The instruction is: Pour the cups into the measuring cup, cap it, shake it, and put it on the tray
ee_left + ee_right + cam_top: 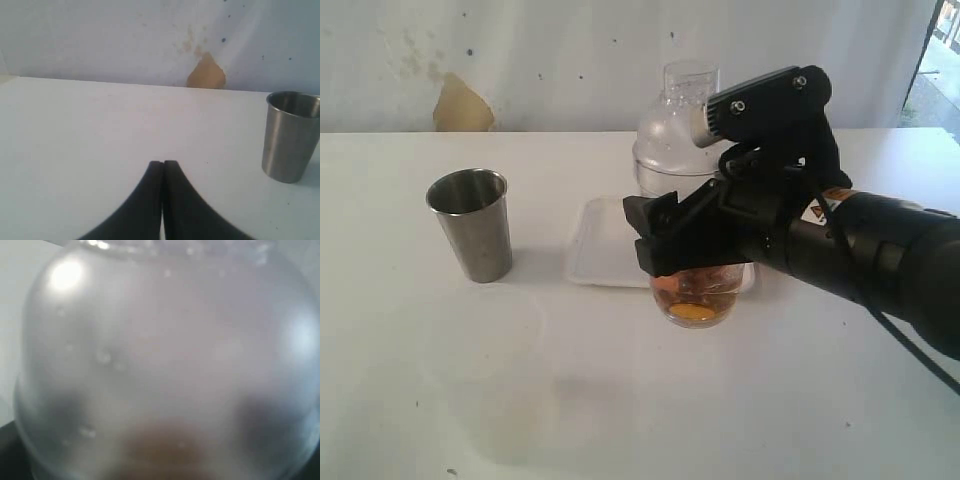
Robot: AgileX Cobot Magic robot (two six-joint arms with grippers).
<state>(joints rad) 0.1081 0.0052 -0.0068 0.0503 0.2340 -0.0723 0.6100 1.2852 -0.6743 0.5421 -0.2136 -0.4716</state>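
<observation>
Contents of an orange-brown colour show in the bottom of the measuring cup (695, 305), which is in front of the tray (600, 250). From where I stand I cannot tell whether its base touches the bench (570, 400) or hangs above it. The right gripper (672, 250) has its jaws spread wide around the cup's middle and looks clamped on it, a side hold that suits an upright vessel and leaves the top free. A frosted domed cap (675, 140) appears to sit on that top, and it fills the right wrist view. So I judge the pouring and capping done, with the shake or the set-down on the tray due next. The tumbler (470, 225) stands upright well off to the left, out of the arm's way. The left gripper (163, 167) is closed on nothing, well above bare bench near the tumbler, seemingly parked clear of the working arm.
</observation>
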